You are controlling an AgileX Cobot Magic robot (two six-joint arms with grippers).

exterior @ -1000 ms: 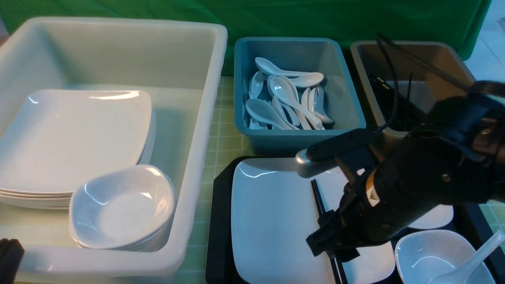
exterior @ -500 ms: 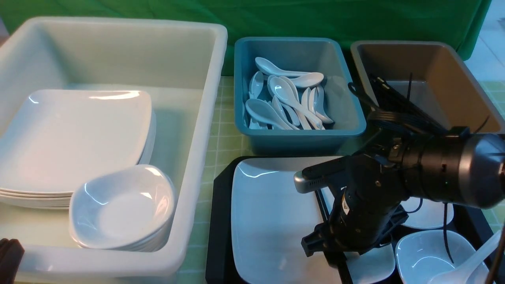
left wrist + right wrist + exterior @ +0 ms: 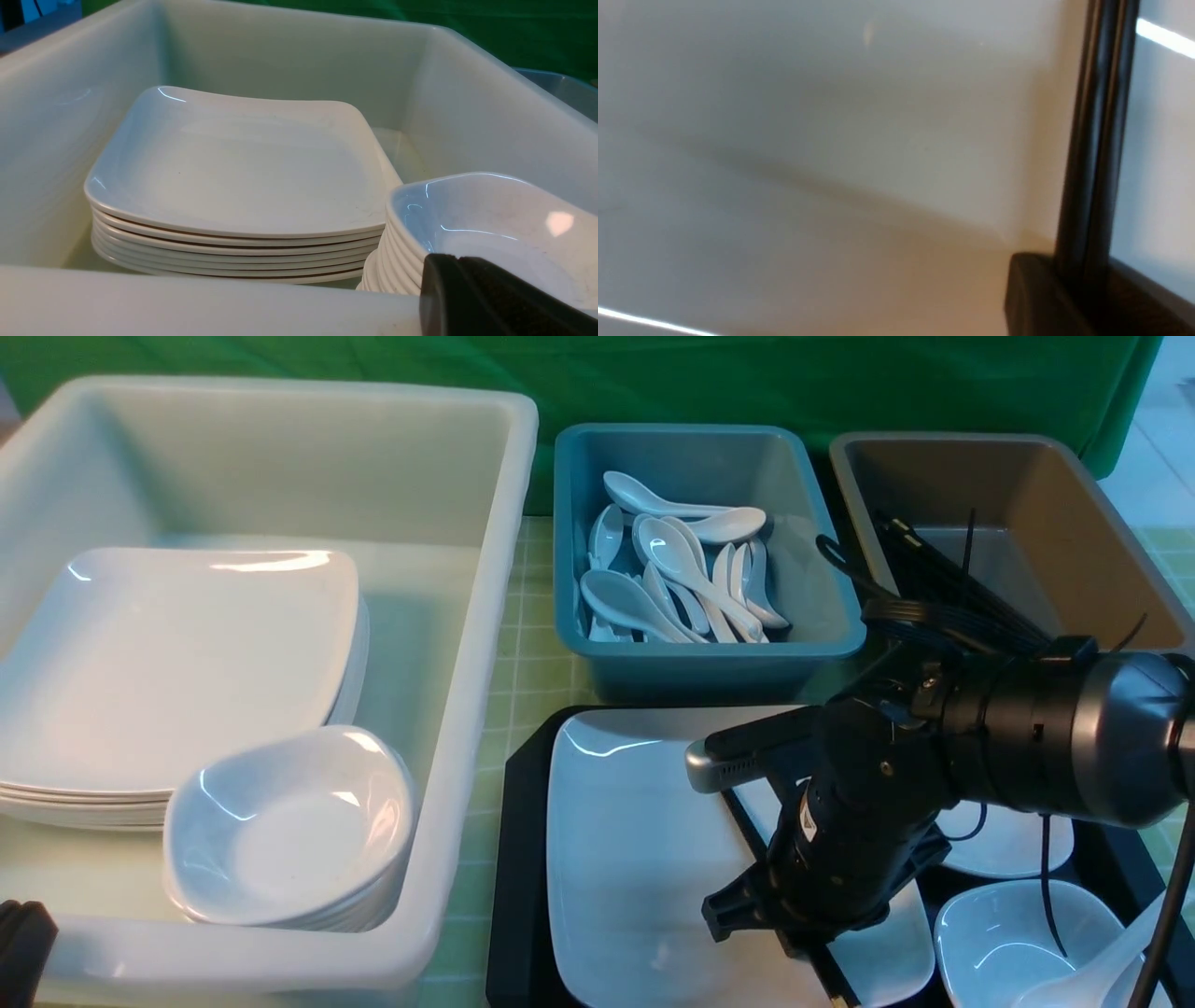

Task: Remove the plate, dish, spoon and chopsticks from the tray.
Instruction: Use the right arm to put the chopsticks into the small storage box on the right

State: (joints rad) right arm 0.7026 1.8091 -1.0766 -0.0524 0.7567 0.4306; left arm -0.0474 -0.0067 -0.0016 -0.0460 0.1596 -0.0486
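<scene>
Black, thin chopsticks [image 3: 1092, 140] lie near the right edge of the glossy white plate [image 3: 635, 859]. The front and wrist views show them against my right claw [image 3: 770, 926]; pinched or not, I cannot tell.

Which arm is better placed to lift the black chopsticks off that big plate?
Right. The right gripper straddles the chopsticks on the plate, near the brown bin; the left gripper sits far off by the white tub.

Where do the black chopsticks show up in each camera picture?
Front: chopsticks, right of centre, mostly hidden behind the arm.
Left wrist: not in it.
Right wrist: chopsticks close up, across the plate.
Shared landmark: the plate, in front and right wrist views.
</scene>
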